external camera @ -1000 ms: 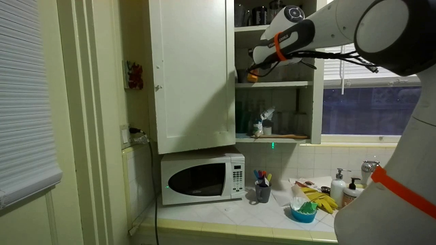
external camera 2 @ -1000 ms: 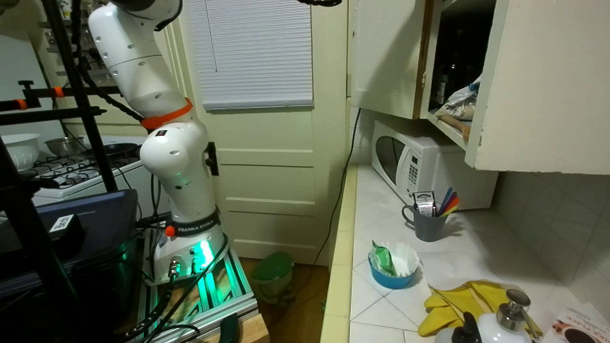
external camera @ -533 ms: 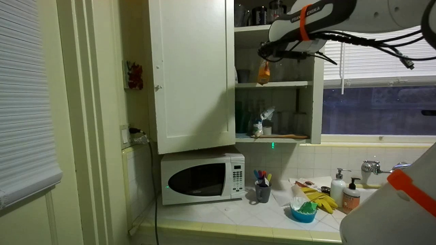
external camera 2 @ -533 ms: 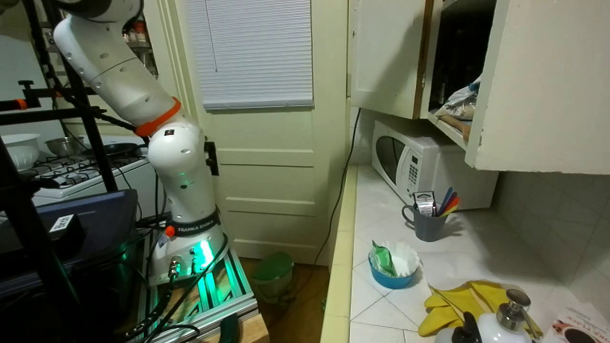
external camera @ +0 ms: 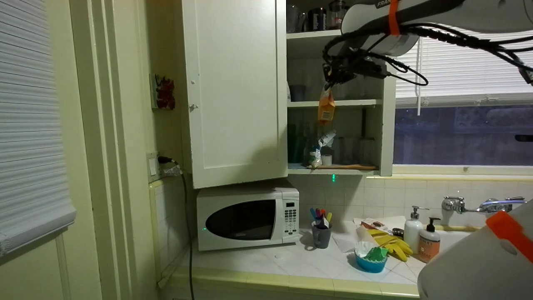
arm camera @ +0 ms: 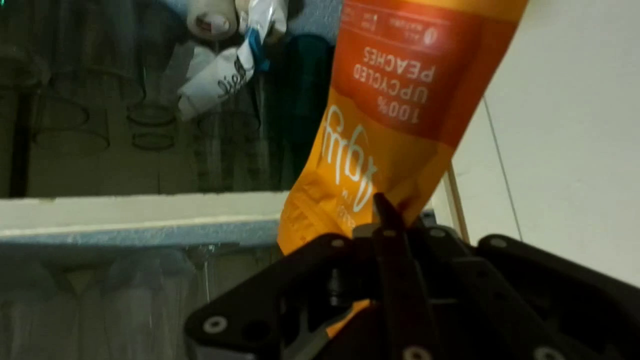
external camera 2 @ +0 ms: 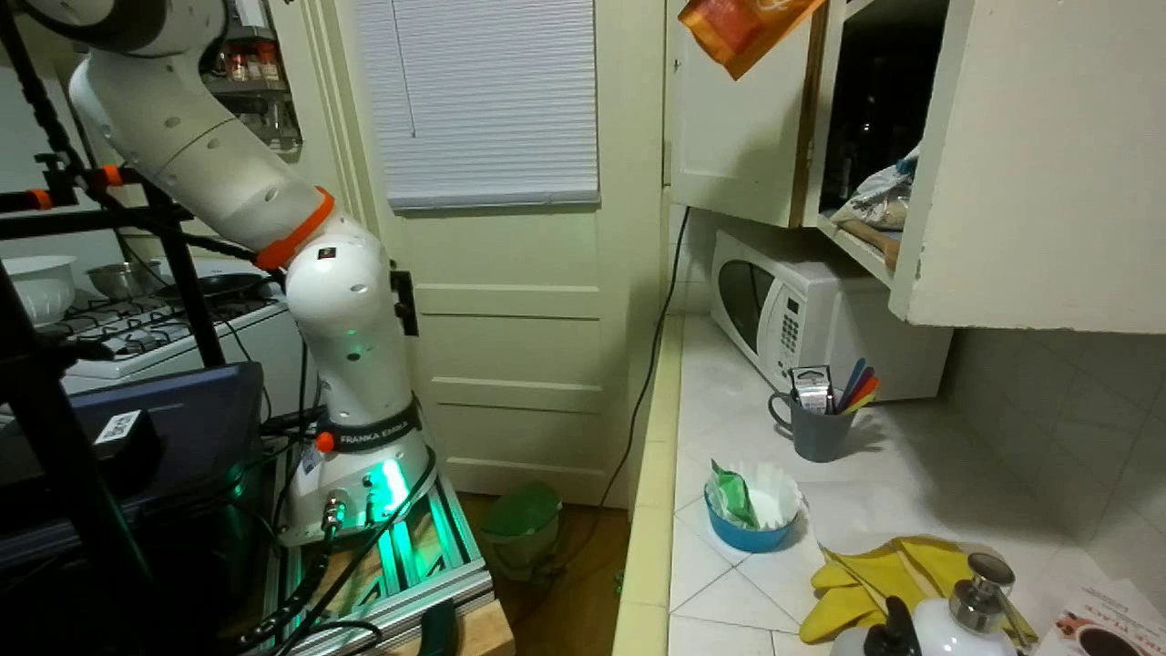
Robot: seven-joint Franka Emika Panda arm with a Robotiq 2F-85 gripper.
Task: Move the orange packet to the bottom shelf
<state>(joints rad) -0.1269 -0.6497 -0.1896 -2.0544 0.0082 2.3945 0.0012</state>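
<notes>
My gripper [external camera: 329, 83] is shut on the top end of the orange packet [external camera: 326, 109], which hangs down in front of the middle shelf's edge [external camera: 354, 103]. The packet also shows at the top of an exterior view [external camera 2: 747, 32], where the gripper is out of frame. In the wrist view, upside down, the gripper [arm camera: 392, 215] pinches the crumpled packet [arm camera: 395, 90]; its fingertips are partly hidden by folds. The bottom shelf [external camera: 300, 171] lies below the packet. It holds a white bag [external camera: 327, 139], also seen in the wrist view [arm camera: 215, 82], a white roll [external camera: 327, 160] and clear glasses.
The open cabinet door [external camera: 237, 91] stands left of the shelves, and the cabinet's side post [external camera: 387, 125] stands right. A wooden item [external camera: 349, 167] lies along the bottom shelf's front. Below are the microwave [external camera: 247, 218], a grey mug [external camera: 321, 235] and a blue bowl [external camera: 370, 264].
My gripper has drawn the packet out from the middle shelf and lowered it in front of the shelf edge. The arm has leaned back, away from the cabinet.
</notes>
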